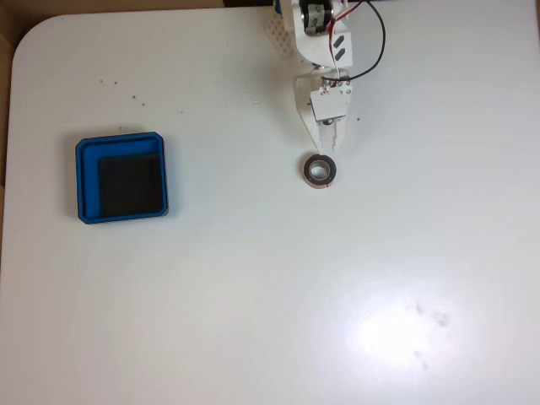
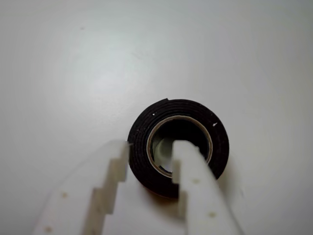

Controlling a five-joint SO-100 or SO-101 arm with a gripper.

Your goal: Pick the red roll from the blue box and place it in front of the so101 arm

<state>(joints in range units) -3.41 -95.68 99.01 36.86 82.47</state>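
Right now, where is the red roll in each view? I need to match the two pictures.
Fixed view: the red roll lies flat on the white table, right of centre, just below the gripper, far right of the blue box.
Wrist view: the roll sits low and centre-right, one white finger over its hollow core, the other outside its left wall.
Shared landmark: the gripper's fingertips.

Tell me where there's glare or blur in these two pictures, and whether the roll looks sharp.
Fixed view: a bright glare patch on the white table at lower right; the red roll and blue box are small and slightly soft. Wrist view: the roll's dark top face is fairly sharp, the near white jaws are softer, and light falls off toward the table's edges.
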